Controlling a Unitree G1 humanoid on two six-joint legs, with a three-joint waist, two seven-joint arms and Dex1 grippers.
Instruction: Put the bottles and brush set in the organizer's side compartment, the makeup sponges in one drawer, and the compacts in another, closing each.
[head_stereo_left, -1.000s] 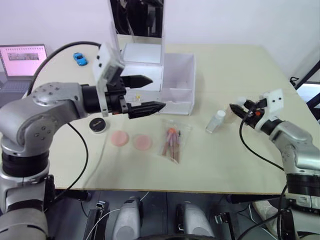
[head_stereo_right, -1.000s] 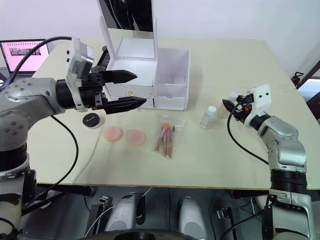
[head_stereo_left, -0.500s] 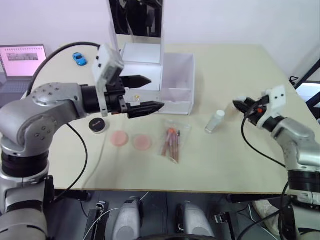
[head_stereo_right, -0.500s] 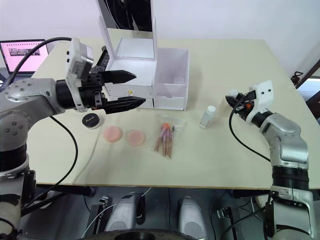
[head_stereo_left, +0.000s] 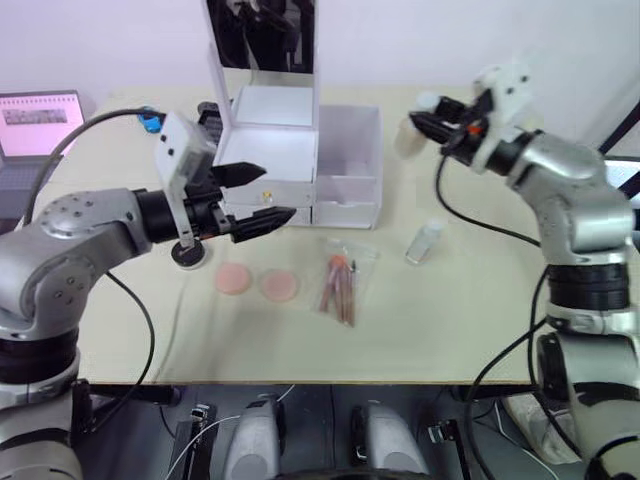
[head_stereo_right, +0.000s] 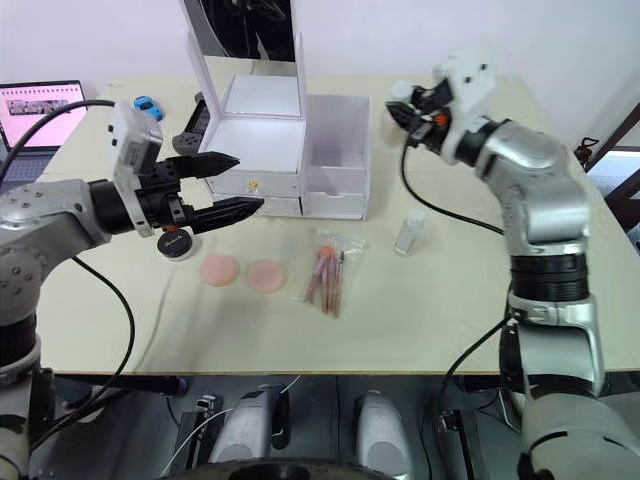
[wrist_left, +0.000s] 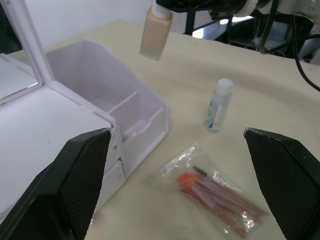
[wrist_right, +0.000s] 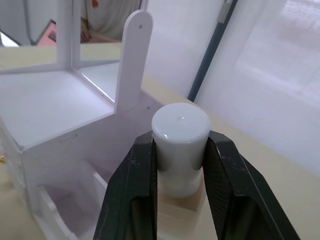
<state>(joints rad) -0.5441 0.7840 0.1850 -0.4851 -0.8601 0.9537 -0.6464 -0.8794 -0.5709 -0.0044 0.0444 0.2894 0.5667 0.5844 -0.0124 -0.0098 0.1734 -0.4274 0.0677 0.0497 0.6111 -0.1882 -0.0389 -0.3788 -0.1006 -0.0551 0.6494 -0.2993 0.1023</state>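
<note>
Beige bottle (wrist_left: 155, 36) clamped in right gripper (wrist_right: 180, 150), beside side compartment (head_stereo_left: 348, 160).

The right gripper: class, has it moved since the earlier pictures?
Yes. The right gripper, shut on a beige bottle, has swung from beside the small clear bottle up and towards the organizer's side compartment.

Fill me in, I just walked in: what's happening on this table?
The right tool is shut on a beige bottle by its white cap, holding it in the air beside the organizer, near its side bin. The left tool hovers open in front of the drawers. On the table lie a small clear bottle, a bagged brush set, two pink sponges and a black compact.
</note>
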